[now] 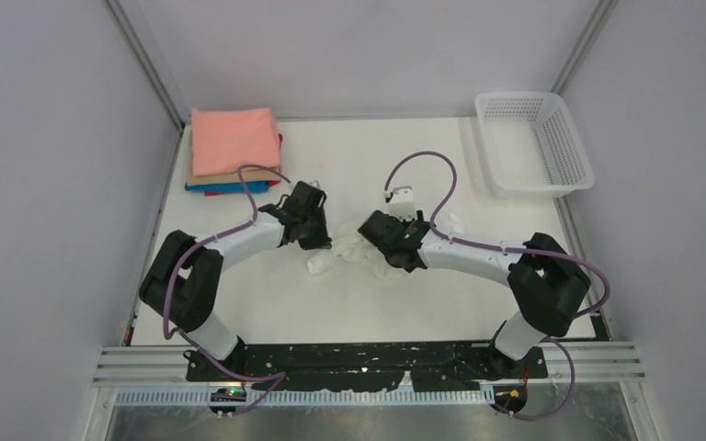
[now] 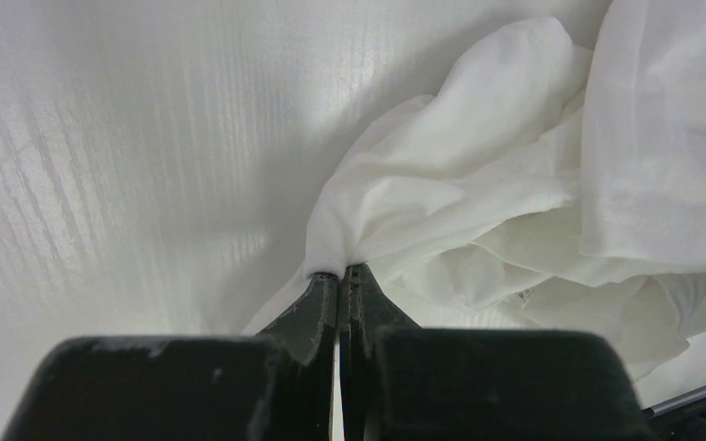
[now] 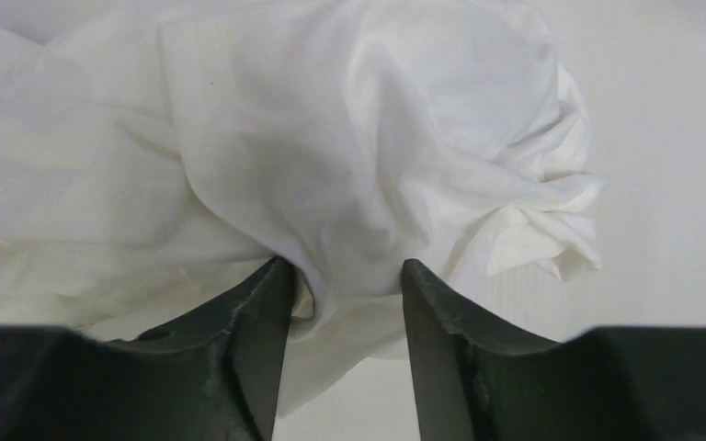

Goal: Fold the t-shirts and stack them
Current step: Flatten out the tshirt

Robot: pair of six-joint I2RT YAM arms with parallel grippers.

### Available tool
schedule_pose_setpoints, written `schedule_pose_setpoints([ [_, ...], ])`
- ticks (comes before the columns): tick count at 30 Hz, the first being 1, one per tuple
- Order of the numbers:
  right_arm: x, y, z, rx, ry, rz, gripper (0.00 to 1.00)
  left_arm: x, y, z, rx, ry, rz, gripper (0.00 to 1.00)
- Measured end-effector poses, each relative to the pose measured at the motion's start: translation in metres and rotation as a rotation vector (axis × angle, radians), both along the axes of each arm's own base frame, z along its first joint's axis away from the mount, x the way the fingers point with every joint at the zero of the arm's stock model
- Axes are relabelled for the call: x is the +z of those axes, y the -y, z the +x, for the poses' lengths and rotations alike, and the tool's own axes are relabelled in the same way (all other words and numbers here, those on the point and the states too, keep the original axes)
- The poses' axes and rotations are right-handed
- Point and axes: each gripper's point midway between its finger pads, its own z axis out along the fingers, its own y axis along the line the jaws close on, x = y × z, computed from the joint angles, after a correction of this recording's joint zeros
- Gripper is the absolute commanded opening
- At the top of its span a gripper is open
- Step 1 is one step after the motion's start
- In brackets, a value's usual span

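A crumpled white t-shirt (image 1: 338, 254) lies at mid-table between both arms. My left gripper (image 1: 318, 241) is at its left edge, and in the left wrist view the left gripper (image 2: 342, 271) is shut on a pinched fold of the white t-shirt (image 2: 478, 184). My right gripper (image 1: 379, 244) is at the shirt's right side. In the right wrist view the right gripper (image 3: 347, 266) has its jaws apart, with a bulge of the white t-shirt (image 3: 331, 138) between the fingers. Folded t-shirts are stacked at the back left, salmon-pink (image 1: 233, 138) on top.
Under the salmon-pink shirt, tan (image 1: 225, 175), blue (image 1: 234, 186) and magenta (image 1: 210, 192) edges show. A white mesh basket (image 1: 515, 96) stands at the back right corner. Metal frame posts run along both side walls.
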Motion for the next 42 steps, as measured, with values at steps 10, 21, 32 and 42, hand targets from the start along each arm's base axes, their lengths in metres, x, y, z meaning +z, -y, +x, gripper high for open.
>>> schedule_pose_setpoints([
  [10,-0.003,-0.010,-0.002,0.066,-0.002,0.095,0.06,0.002,-0.014,0.000,0.024,0.028,0.060,0.00],
  [21,0.033,0.087,-0.001,-0.107,0.084,0.315,0.06,0.038,-0.068,0.007,0.176,0.162,0.185,0.00],
  [32,0.135,0.123,-0.007,-0.103,0.342,0.430,0.06,0.144,-0.106,0.006,0.284,0.421,0.145,0.00],
  [42,0.280,0.108,-0.048,0.210,0.641,0.588,0.06,0.334,-0.124,-0.062,0.219,0.937,-0.182,0.00],
])
